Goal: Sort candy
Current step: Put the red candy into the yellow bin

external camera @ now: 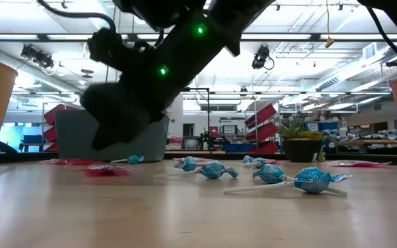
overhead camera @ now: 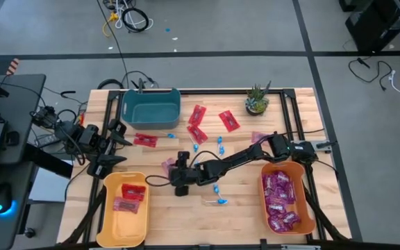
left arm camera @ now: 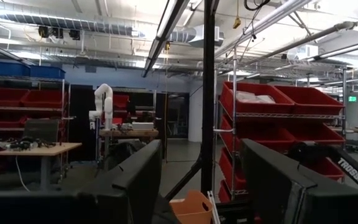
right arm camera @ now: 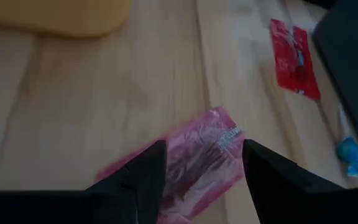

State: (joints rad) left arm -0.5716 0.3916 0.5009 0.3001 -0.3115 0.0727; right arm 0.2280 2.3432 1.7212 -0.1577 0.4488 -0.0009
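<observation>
My right gripper (overhead camera: pixel 175 169) (right arm camera: pixel 204 147) is open and low over the table's middle left. Its fingers stand on either side of a shiny purple-magenta packet (right arm camera: pixel 194 163) (overhead camera: pixel 167 164), which lies flat on the wood; no touch shows. Red packets (overhead camera: pixel 144 140) (overhead camera: pixel 229 120) and blue lollipops (overhead camera: pixel 220 144) (external camera: pixel 312 180) lie scattered on the table. Another purple packet (overhead camera: pixel 257 137) lies by the right arm. My left gripper (overhead camera: pixel 119 146) (left arm camera: pixel 201 165) waits open at the table's left edge, pointing level into the room.
The yellow bin (overhead camera: pixel 110 215) at the near left holds red packets. Purple packets fill the orange bin (overhead camera: pixel 310 201) at the near right. A teal bin (overhead camera: pixel 151 106) stands at the far edge, and a potted plant (overhead camera: pixel 257 101) at the far right. Blue lollipops lie on the wood between the near bins.
</observation>
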